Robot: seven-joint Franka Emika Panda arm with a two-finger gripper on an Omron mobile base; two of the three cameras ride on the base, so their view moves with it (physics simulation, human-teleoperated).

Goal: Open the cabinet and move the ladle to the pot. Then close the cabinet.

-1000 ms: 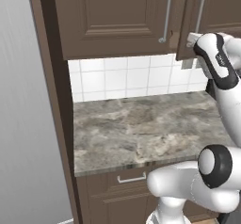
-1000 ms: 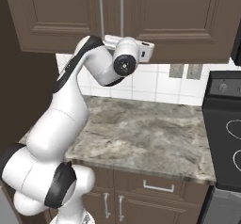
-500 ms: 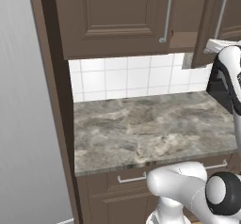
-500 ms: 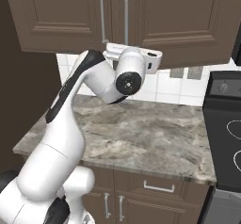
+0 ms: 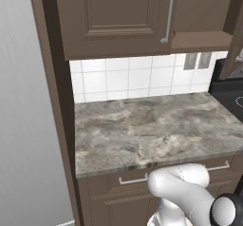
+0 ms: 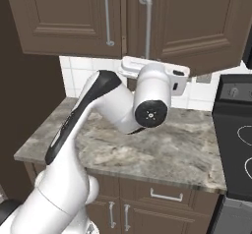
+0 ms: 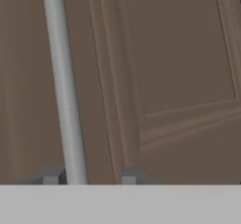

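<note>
Two raised-panel doors front the dark brown wooden upper wall cabinet [image 6: 123, 16], each w/ a long vertical silver bar handle. The right door [image 6: 192, 21] stands swung partly out at its handle edge; the left one looks flush. The white arm's two-finger gripper [image 7: 89, 177] sits right at the lower end of the right door's silver bar [image 7: 63, 86] — in the hand view the bar runs between the two dark tips, nearer one of them, its long axis roughly square to the line between the tips. Jaws stand part-way apart; can't tell whether they actually pinch the bar or just straddle it. Next move, prob.: keep drawing the door outward along its arc, hinge on the far right side.

Cabinet interior is still partly hidden behind the doors, so the ladle can't be located. Black stove [image 6: 236, 130] is cut off at right; no pot to be made out.
</note>
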